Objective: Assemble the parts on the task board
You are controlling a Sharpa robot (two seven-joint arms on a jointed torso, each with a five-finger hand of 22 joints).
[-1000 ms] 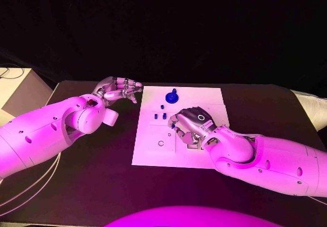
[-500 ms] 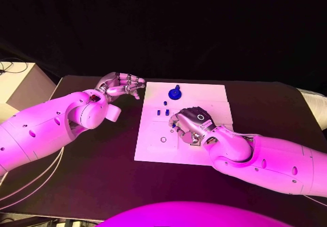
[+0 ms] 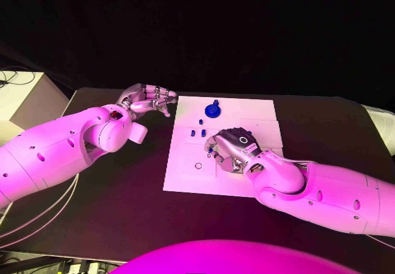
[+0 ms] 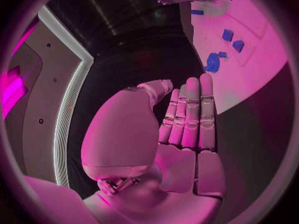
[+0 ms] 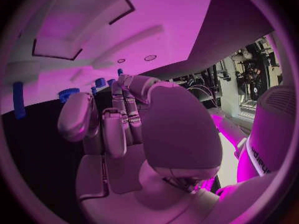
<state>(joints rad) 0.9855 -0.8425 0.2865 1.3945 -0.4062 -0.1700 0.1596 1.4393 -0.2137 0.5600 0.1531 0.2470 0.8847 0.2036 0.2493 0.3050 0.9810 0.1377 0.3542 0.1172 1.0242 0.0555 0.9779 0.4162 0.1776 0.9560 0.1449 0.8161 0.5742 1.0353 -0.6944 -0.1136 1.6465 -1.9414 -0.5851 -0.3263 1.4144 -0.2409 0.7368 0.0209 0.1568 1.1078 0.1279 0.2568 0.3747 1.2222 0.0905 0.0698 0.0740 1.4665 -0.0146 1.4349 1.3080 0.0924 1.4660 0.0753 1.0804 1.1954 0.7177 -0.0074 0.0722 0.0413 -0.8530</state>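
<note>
- Our right hand (image 3: pixel 233 149) is low over the middle of the task board (image 3: pixel 247 111), fingers curled down; we cannot tell whether they hold a part.
- Our left hand (image 3: pixel 148 100) hangs beside the board's far-left corner, fingers drawn in on nothing.
- Blue parts (image 3: pixel 196 133) sit just beside the right hand, the round blue piece (image 3: pixel 213 108) farther up.
- We should pinch one part squarely and keep it upright over its hole.

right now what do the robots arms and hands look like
Both arms are smooth, rounded white shells with small dark holes. The left hand and right hand are silver metal with segmented fingers; the right has a ring mark on its back. Thin pale cables trail beside the left arm.
</note>
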